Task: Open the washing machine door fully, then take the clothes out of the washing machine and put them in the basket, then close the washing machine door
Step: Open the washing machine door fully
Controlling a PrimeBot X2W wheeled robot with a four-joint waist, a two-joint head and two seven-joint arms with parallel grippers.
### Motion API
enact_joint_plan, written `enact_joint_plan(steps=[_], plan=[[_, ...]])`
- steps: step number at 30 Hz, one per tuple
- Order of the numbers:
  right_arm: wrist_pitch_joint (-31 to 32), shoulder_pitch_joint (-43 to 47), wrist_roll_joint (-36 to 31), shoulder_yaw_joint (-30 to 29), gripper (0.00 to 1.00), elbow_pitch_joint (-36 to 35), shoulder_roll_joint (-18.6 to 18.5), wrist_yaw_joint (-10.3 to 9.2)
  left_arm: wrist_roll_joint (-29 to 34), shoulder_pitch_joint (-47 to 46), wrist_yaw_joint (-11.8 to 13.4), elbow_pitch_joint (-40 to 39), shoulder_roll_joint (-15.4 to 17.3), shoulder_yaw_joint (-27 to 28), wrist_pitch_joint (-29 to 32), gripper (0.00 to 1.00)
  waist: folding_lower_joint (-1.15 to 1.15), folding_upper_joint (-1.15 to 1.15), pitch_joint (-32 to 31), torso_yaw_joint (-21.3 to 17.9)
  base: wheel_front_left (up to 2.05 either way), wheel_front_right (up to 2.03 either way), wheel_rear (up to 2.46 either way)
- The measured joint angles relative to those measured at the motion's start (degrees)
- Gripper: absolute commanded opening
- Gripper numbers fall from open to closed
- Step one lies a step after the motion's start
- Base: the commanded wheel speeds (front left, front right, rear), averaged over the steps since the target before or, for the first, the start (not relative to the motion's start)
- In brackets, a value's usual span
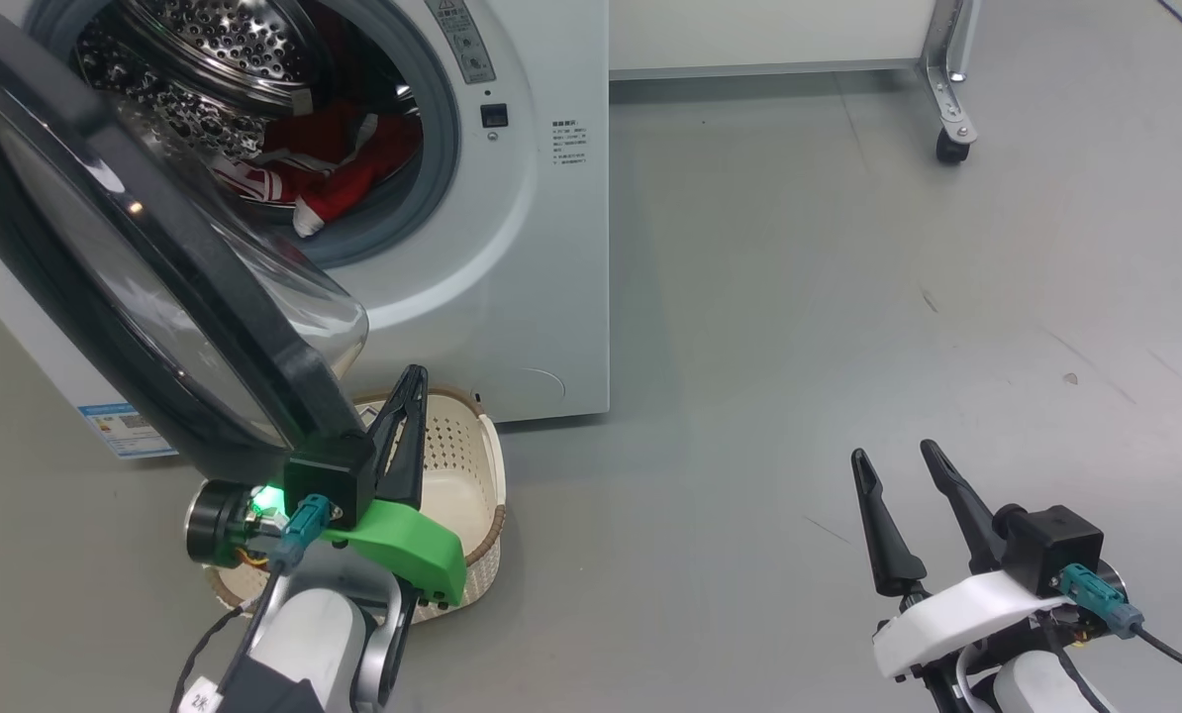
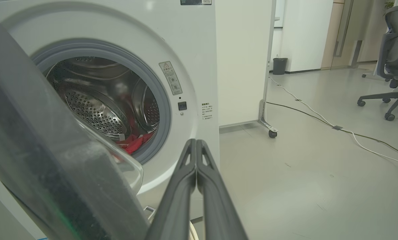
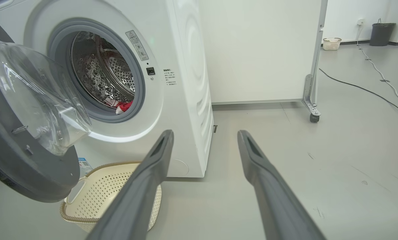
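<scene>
you're on the first step: the washing machine door [image 1: 155,287] stands part-way open and not yet swung fully back, so nothing else can start.

your left pincer [image 1: 410,388] has its two dark fingers pressed flat together, holding nothing. the door's black rim is just to the left of it, close against the wrist. whether finger and rim actually touch, you cannot tell from these views. directly beneath this pincer sits the basket [image 1: 457,465], with nothing in it. ahead of the fingertips and up to the left is the round mouth of the washing machine [image 1: 541,248], with the clothes [image 1: 334,163] lying red in the bottom of the drum.

your right pincer [image 1: 893,454] is spread wide and holds nothing. it hangs over bare floor, with the machine, door and basket all well off to its left.

next, i'd judge, you want the closed left fingers against the inner face of the door, sweeping it leftward and away from the opening until it stops. mind the basket below: the door's lower edge passes right over it. only then does the drum's mouth stand free for reaching in.
</scene>
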Motion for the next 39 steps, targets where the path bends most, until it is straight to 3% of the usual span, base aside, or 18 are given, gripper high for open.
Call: enact_joint_plan(steps=[19,39], plan=[[0.0,0.03,-0.91,-1.82,1.0,0.59,0.62,0.49,-2.54,0.31,0.01,9.73,-0.03,5.65,0.15,0.0,0.0,0.0,0.19,-2.93,0.0,0.0,0.0],[0.0,1.29,-1.08,-3.92,1.0,0.34,0.93,0.51,-4.5,-0.71,0.0,13.57,-0.99,4.56,-1.98,0.0,0.0,0.0,-0.02,2.19,0.0,0.0,0.0]])
